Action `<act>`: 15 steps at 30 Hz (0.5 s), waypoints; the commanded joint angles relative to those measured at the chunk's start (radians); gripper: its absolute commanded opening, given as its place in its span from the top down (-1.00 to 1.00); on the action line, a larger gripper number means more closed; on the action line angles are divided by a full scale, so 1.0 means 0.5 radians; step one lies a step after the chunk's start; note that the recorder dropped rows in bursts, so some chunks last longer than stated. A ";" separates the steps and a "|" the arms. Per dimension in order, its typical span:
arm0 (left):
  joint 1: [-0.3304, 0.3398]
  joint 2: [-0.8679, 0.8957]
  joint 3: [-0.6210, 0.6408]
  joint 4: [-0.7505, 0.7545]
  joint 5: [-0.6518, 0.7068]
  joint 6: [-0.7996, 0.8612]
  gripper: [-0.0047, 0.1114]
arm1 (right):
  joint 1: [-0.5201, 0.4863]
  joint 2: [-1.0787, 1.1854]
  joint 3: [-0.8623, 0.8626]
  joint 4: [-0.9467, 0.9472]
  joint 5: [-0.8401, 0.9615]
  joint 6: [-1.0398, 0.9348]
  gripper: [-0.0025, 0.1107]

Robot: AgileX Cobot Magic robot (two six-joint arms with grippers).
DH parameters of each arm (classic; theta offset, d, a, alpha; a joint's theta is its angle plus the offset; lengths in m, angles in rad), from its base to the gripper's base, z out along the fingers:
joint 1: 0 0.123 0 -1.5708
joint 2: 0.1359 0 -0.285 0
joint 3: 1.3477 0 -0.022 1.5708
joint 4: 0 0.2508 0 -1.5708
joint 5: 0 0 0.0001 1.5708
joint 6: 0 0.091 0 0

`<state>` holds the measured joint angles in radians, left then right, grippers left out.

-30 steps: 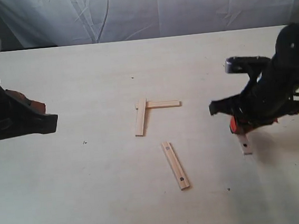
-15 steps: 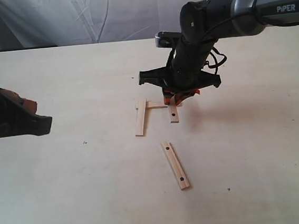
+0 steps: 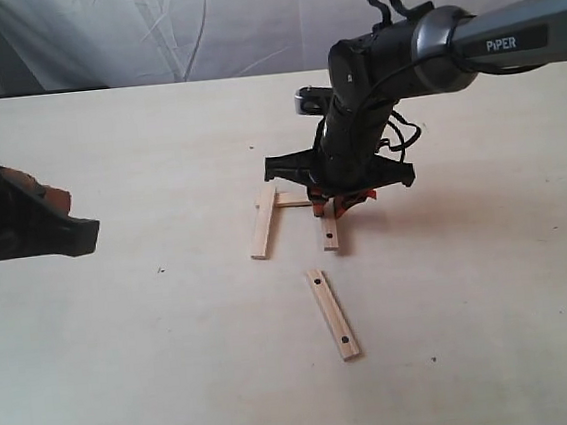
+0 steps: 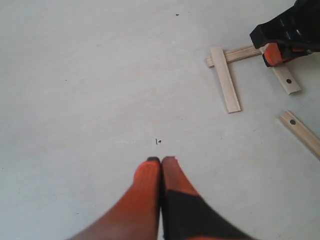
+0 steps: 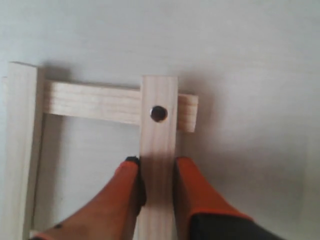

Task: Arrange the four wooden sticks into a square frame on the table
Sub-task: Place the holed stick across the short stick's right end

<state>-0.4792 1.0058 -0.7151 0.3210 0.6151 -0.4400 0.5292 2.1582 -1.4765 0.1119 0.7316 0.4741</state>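
Sticks counted: four, pale flat wood, all on the table. Left gripper, far left, clenched on nothing. Three sticks form a three-sided frame at centre. Right gripper grasps the right stick, dark-dotted, overlapping the crossbar. Fourth stick lies apart, dotted at both ends.

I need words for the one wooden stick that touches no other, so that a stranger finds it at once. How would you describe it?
On the pale table, find the right tool gripping a stick beside two joined sticks. Nearer the camera than that group lies the lone stick. It lies slanted and, unlike the others, touches nothing; a dark dot marks each end.
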 commanded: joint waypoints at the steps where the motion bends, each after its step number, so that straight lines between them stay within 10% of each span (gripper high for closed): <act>1: -0.004 -0.011 0.004 0.004 -0.014 -0.010 0.92 | 0.000 0.001 -0.011 -0.044 -0.043 0.038 0.97; 8: -0.004 -0.011 0.004 0.004 -0.014 -0.010 0.92 | 0.000 -0.004 -0.011 -0.050 -0.090 0.038 0.16; 15: -0.004 -0.011 0.004 0.004 -0.019 -0.010 0.92 | 0.095 -0.259 0.068 -0.172 0.091 -0.109 0.16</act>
<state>-0.4792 1.0058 -0.7151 0.3210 0.6151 -0.4400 0.5450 2.0841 -1.4715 0.0734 0.7612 0.4494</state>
